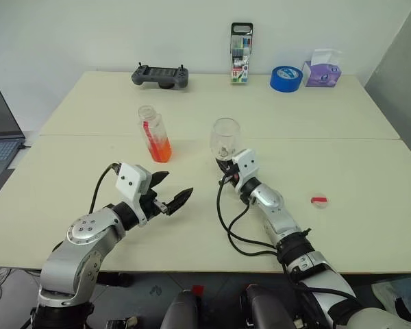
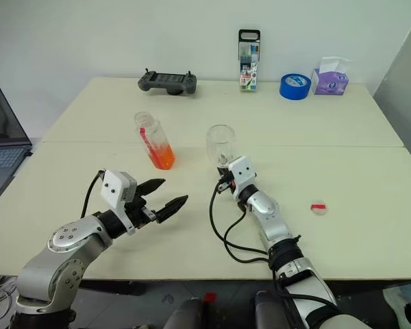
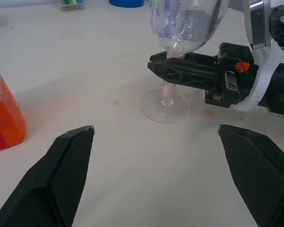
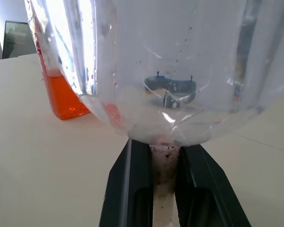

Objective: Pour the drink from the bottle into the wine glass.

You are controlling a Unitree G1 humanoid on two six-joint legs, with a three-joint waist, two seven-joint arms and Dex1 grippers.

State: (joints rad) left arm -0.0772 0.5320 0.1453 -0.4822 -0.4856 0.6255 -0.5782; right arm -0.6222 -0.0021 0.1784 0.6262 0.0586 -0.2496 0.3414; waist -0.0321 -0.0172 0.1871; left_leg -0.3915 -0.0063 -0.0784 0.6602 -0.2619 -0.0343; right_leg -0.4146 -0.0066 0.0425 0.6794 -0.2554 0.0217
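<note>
Nearest the tabletop's front edge, the left end effector is held spread wide and grasps nothing. Midway across the tabletop, the wine glass is clamped at its stem by the right end effector. Just beside it toward the left edge, the uncapped bottle of orange-red drink is stood upright.

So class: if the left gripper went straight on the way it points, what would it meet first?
Probably the wine glass, at its stem or foot, or the right gripper shut on that stem; depth is unclear. The bottle stands off to one side.
</note>
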